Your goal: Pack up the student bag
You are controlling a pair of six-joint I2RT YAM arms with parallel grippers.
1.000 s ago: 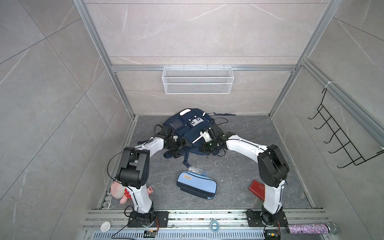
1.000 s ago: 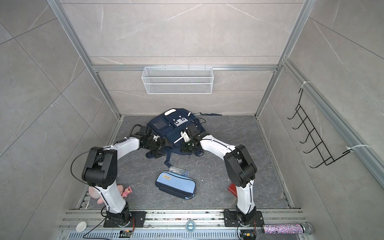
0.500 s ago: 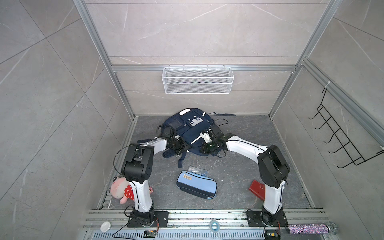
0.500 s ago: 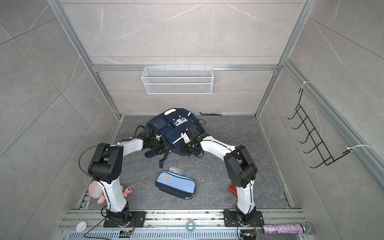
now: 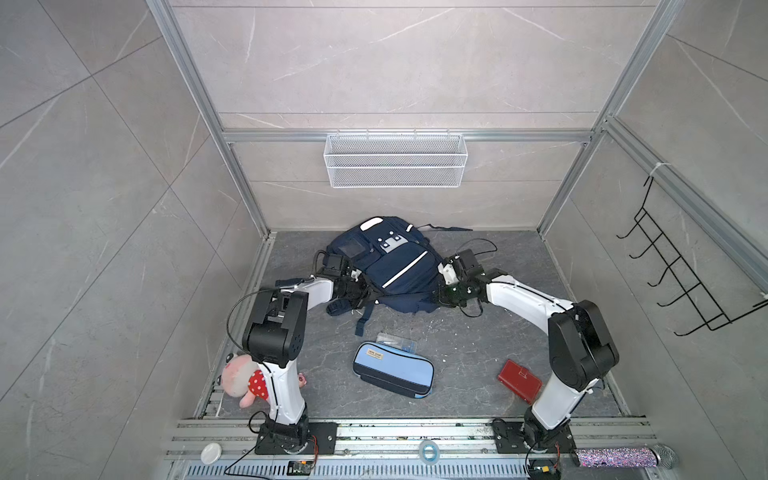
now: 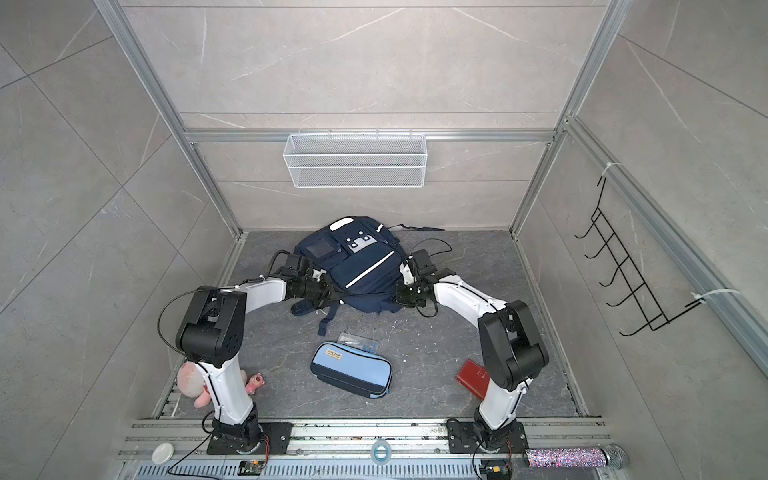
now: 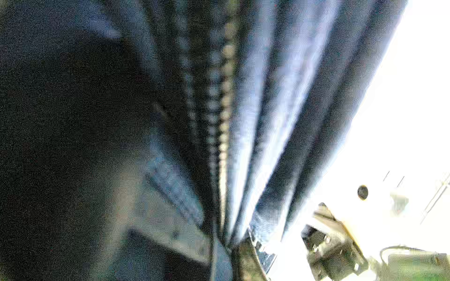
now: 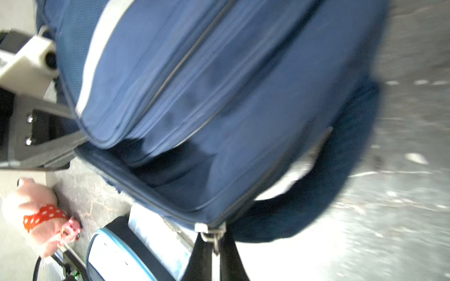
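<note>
Both top views show the student bag (image 5: 399, 266) flat at the table's (image 5: 478, 340) rear, between both arms. The left end effector (image 5: 362, 291) is closed on its side fabric. The right end effector (image 5: 444, 296) is closed too, seemingly on a zipper pull opposite.

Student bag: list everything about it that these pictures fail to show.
- Student bag contents: no view looks fully inside; right wrist view shows only some inner fabric.
- Left gripper: fingers lost against dark fabric in both top views; left wrist view is blurred fabric.
- Pencil case label: too small to read in both top views.
- Red wallet: partly behind the right arm in a top view.
</note>
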